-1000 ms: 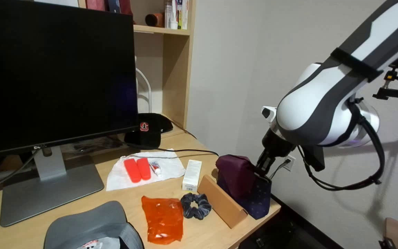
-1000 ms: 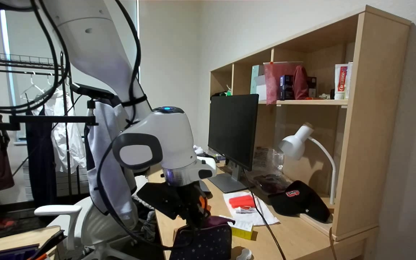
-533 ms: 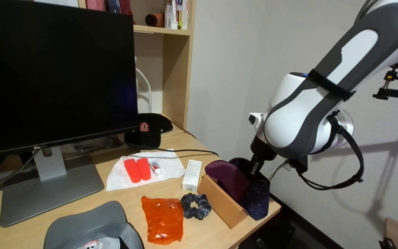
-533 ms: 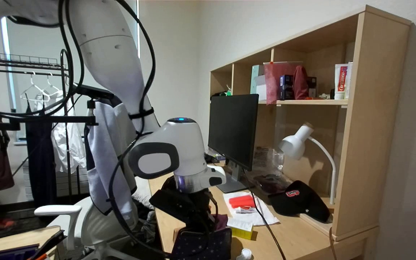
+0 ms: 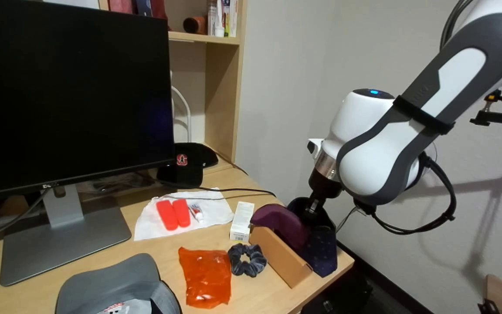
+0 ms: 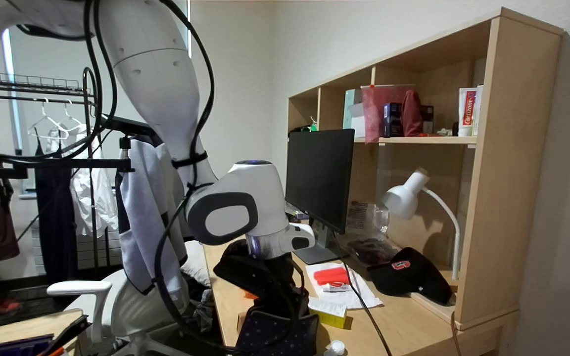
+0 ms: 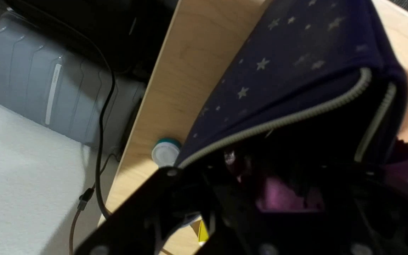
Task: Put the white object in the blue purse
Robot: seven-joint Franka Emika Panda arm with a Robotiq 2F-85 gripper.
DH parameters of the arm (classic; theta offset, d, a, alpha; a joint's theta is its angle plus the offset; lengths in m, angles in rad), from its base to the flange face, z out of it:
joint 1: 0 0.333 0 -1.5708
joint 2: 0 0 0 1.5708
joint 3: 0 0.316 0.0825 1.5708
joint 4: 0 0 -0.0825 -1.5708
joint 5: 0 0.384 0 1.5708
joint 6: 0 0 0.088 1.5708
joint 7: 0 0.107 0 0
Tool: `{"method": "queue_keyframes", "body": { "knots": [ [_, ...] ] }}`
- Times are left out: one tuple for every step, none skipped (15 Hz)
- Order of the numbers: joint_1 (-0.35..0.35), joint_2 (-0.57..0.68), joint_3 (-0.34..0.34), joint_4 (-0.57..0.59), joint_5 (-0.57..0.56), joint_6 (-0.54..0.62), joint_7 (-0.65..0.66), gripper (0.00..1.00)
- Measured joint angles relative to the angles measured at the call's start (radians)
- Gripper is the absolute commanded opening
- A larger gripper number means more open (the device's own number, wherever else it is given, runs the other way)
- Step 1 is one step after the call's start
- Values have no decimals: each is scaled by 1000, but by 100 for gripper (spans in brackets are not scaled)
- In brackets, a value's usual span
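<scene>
The navy blue purse (image 5: 320,250), printed with stars, stands at the desk corner; its unzipped mouth gapes in the wrist view, where the purse (image 7: 296,53) fills the upper middle. My gripper (image 5: 311,213) points down into that mouth. Its tips are lost in the dark interior in the wrist view, so how the jaws stand does not show. A pink patch of fabric (image 7: 285,194) appears between the dark links. A small white container (image 7: 165,152) with a teal rim, likely the white object, sits on the desk beside the purse, outside it, and the white container (image 6: 335,347) shows low in an exterior view.
A maroon fabric piece (image 5: 281,224) leans against the purse, behind a tan cardboard box (image 5: 279,253). Nearby are a white box (image 5: 242,220), a grey scrunchie (image 5: 247,260) and an orange packet (image 5: 206,277). The desk edge (image 7: 154,78) runs close by the purse.
The arm has lowered, and my gripper has gone from the purse's top edge into its mouth, which has widened. The maroon fabric has sunk and shifted aside. The white container's visible shape has changed.
</scene>
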Motion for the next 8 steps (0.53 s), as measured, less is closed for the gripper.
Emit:
{"method": "queue_keyframes", "body": {
  "knots": [
    [-11,-2,16,1,-1,3,4,85],
    [-23,-4,33,2,-1,7,5,91],
    [-35,-4,51,2,-1,15,5,98],
    [-48,-5,69,2,-1,23,5,99],
    [-61,-5,86,2,-1,31,5,60],
    [-73,-5,101,2,-1,39,5,63],
    [-85,-6,116,2,-1,50,5,62],
    [-97,-7,130,2,-1,62,5,55]
  ]
}}
